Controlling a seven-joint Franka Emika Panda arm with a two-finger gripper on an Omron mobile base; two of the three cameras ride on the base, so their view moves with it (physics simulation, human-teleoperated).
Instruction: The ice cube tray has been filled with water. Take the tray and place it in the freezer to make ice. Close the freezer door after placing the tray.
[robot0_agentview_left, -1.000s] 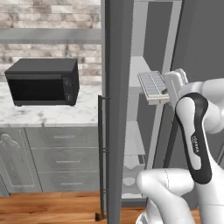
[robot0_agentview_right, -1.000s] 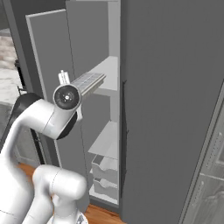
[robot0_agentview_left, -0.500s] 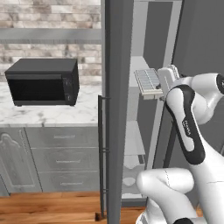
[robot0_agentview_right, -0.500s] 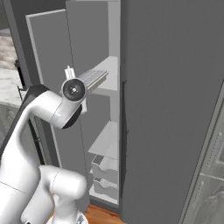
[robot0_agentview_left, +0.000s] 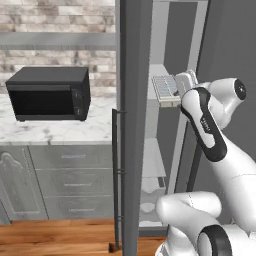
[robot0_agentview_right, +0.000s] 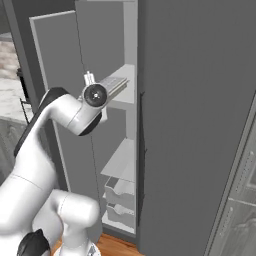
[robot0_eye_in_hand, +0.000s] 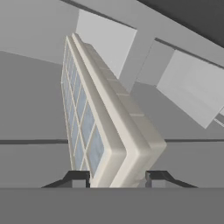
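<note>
While the black microwave (robot0_agentview_left: 50, 94) sits untouched on the marble table (robot0_agentview_left: 45, 131) at far left, the freezer door (robot0_agentview_left: 134, 125) stands swung open beside it, edge-on to the left base camera, its thin bar handle (robot0_agentview_left: 115, 175) running down the near edge. Right of the door, the freezer (robot0_agentview_right: 195, 125) shows its pale shelved inside, and the arm reaches in at upper-shelf height. The gripper (robot0_eye_in_hand: 117, 177) is clamped on the near end of the ice cube tray (robot0_agentview_left: 166, 88), one finger on each side of its wall. The tray's far end lies over the upper shelf (robot0_agentview_right: 125, 90); whether it rests on the shelf cannot be told. Water (robot0_eye_in_hand: 81, 124) fills the cells. Judged from here, letting go while the tray overhangs the shelf edge could let it tip out and spill. A tilted wrist would slop water, and the withdrawing arm could snag the open door.
</note>
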